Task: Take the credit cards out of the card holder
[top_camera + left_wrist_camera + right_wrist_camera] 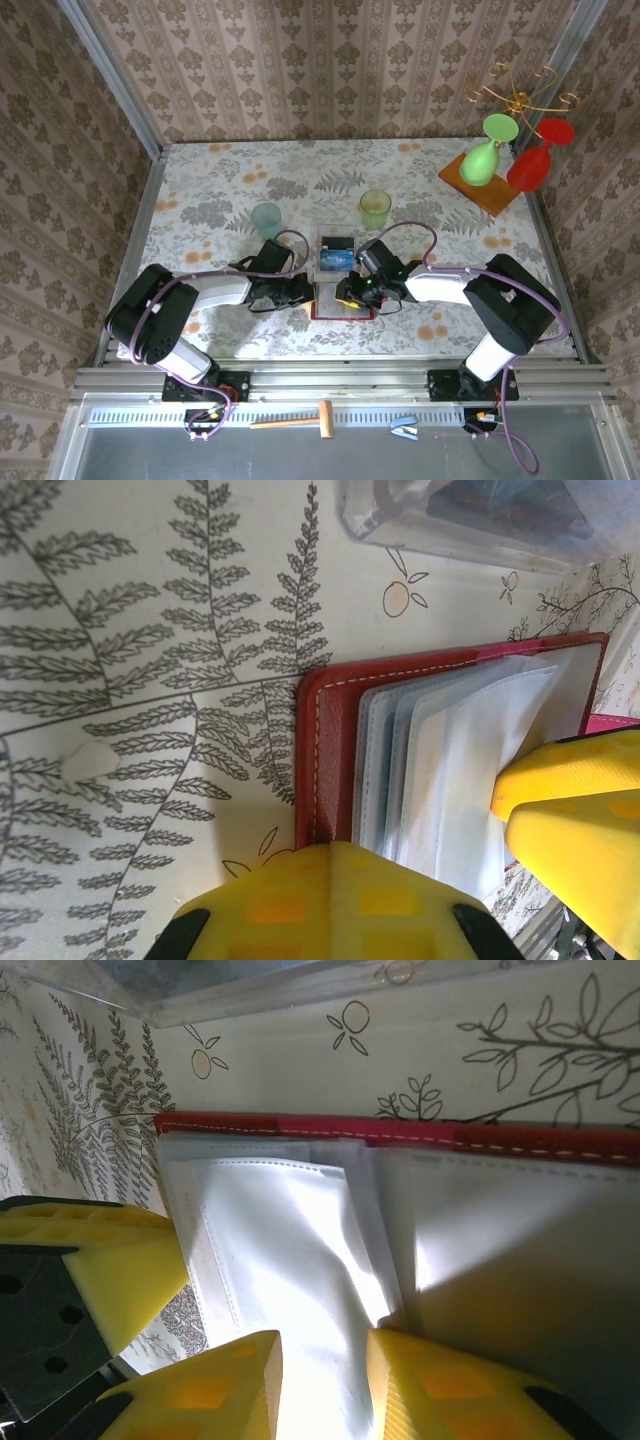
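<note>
Here we are over the flowered counter (220,190), and the card holder (335,306) lies open near the front edge, right between the two arms, its fan of clear sleeves (450,780) facing up inside the red stitched border. The left gripper (303,292) comes in from the left, jaws clenched tight most likely on the holder's thin edge. In the left wrist view its yellow tip sits over the holder's red edge. Across from it the right gripper (322,1352) works the holder's other side. In the right wrist view its jaws stand a little apart, with one milky sleeve running up between the two yellow fingers (450,1390). Whether they actually pinch that sleeve, I cannot tell. The sleeves look pale and glossy, and whether any card sits in them I cannot tell either. Just behind the holder, close against its far edge, sits a clear plastic box (337,252), and there is a bright blue credit card (335,261) lying inside it, with something dark beside it toward the back. Further back on the counter, a bluish cup (267,218) stands to the left and a green cup (375,208) to the right, both well apart from the holder. In the far right corner, a wooden board (490,188) carries a green glass (483,162) and a red glass (530,165) at a gold wire rack (520,95). Down on the front ledge, a hammer (295,420) lies flat.
</note>
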{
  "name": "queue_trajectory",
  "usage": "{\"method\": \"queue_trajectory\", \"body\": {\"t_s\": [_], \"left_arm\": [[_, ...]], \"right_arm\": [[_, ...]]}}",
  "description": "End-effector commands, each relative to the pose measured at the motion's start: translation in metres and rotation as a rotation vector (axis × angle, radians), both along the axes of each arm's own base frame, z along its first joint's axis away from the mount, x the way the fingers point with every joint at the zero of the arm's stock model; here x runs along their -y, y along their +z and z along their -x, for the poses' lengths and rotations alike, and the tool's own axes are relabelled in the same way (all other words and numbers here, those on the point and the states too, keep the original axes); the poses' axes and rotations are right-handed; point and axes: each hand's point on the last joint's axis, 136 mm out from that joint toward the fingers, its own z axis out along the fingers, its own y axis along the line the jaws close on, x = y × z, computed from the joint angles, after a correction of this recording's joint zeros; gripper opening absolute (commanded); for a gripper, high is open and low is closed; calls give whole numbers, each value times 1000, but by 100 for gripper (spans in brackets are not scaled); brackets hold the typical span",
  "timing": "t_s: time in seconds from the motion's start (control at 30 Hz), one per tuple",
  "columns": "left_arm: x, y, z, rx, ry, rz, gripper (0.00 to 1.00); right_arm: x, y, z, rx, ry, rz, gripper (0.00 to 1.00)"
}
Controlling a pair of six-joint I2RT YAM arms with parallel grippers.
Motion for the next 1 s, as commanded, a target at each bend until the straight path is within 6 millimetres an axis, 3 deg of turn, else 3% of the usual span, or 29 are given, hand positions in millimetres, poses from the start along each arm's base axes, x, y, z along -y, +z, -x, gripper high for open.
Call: {"method": "queue_trajectory", "body": {"t_s": [0.0,0.23,0.47,0.77,0.97], "left_arm": [[-4,0,1,-1,-5,-43,4],[3,26,-7,43,7,-7,7],[20,44,-9,57,-16,41,20],[32,33,-7,31,-18,63,34],[38,28,-6,15,-5,106,37]], "right_arm": [[9,-7,5,-28,-26,17,32],[10,-8,7,-26,-31,3,32],[10,-8,7,-23,-43,-12,31],[13,-10,7,-26,-65,-41,31],[14,-12,7,-33,-78,-60,31]]}}
